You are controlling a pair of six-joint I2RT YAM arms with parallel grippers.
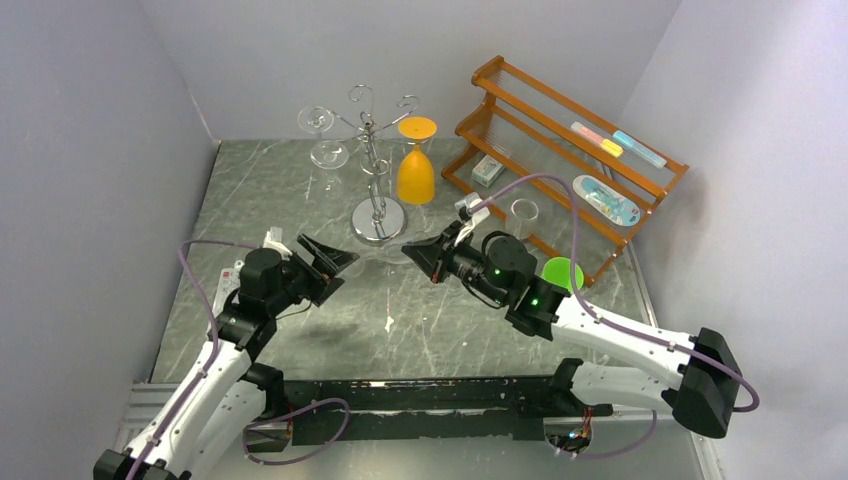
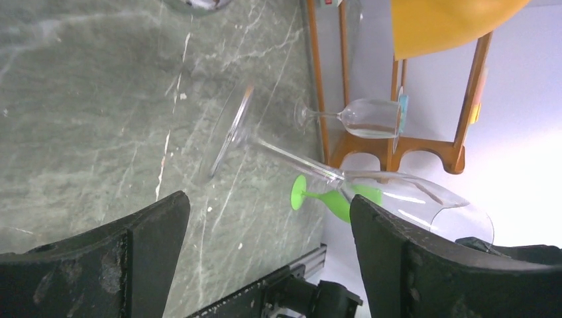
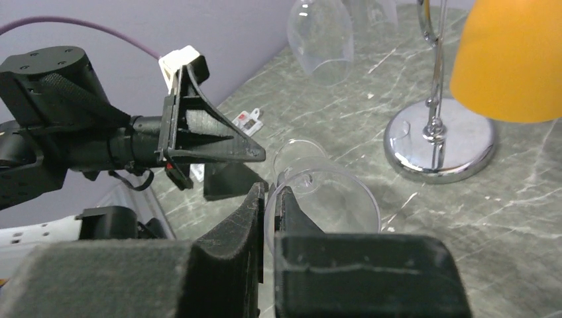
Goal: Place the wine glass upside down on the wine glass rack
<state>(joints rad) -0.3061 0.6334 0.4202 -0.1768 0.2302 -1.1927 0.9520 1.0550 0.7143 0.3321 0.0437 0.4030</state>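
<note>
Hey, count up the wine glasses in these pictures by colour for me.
Clear wine glasses: 4 (two hanging glasses, held glass in right gripper, standing glass by wooden shelf)
Orange wine glass: 1
Green wine glass: 1
Total: 6

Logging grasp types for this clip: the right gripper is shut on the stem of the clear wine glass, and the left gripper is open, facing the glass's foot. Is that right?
Not the stem: the right gripper is shut on the rim of the wine glass bowl, as the right wrist view shows. The left gripper is open, facing the glass's foot.
</note>
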